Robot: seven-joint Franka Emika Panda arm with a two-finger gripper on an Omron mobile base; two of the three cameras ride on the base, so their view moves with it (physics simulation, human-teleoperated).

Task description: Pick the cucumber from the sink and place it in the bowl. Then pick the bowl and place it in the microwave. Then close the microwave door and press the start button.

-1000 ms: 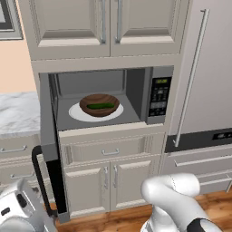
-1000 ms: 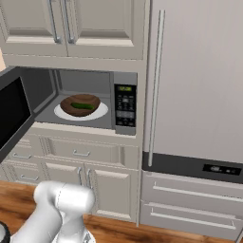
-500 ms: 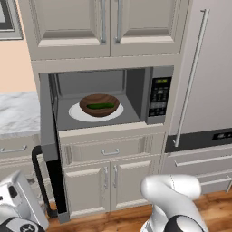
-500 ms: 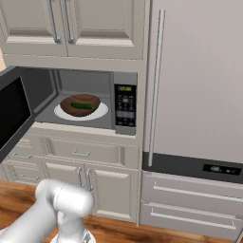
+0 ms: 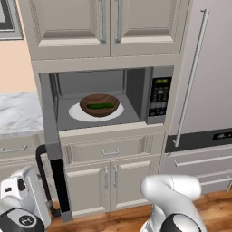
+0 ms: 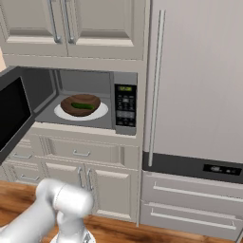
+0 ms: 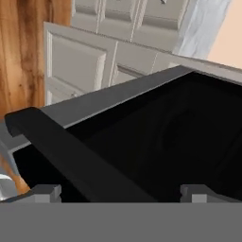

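The microwave stands open. On its white turntable plate sits the brown bowl, and the dark green cucumber lies in it. The microwave door is swung wide to the left, and its black handle faces out. My gripper is open, low at the left, right in front of the door's dark glass and handle bar. The dark button panel is on the microwave's right side. The sink is out of view.
A tall grey fridge stands right of the microwave. Cabinets and drawers lie below it, with upper cabinets above. A marble counter runs to the left. The floor is wooden.
My arm has shifted slightly to the right and up. The bowl and the cucumber have not moved, but the door has begun to swing slightly shut.
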